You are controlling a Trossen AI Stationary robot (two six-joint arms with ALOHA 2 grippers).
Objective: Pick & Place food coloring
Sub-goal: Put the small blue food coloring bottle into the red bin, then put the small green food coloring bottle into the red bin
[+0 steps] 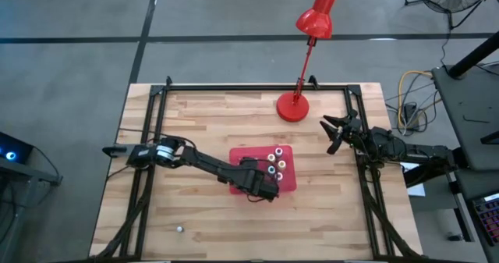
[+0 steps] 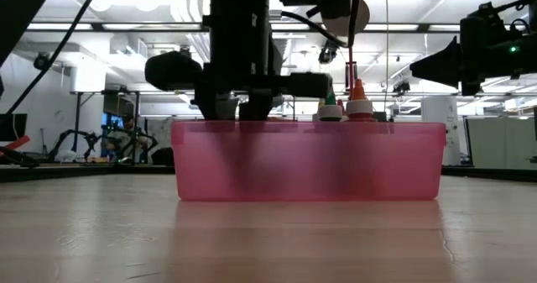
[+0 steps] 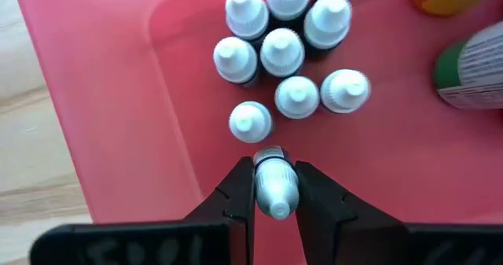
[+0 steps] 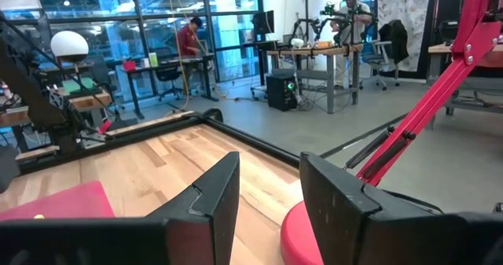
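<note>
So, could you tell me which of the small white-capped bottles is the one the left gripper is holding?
The bottle lying between the left gripper's fingers, apart from the upright cluster standing in the red tray.

One red tray sits on the one counter with one red desk lamp, nine white-capped food coloring bottles standing clustered in the tray (a tenth lies between two dark fingers), two larger bottles beside them, and two arms.

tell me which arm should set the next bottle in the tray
Left. Its end effector already grips a small bottle over the red tray, beside the others. The right end effector sits open near the lamp.
</note>
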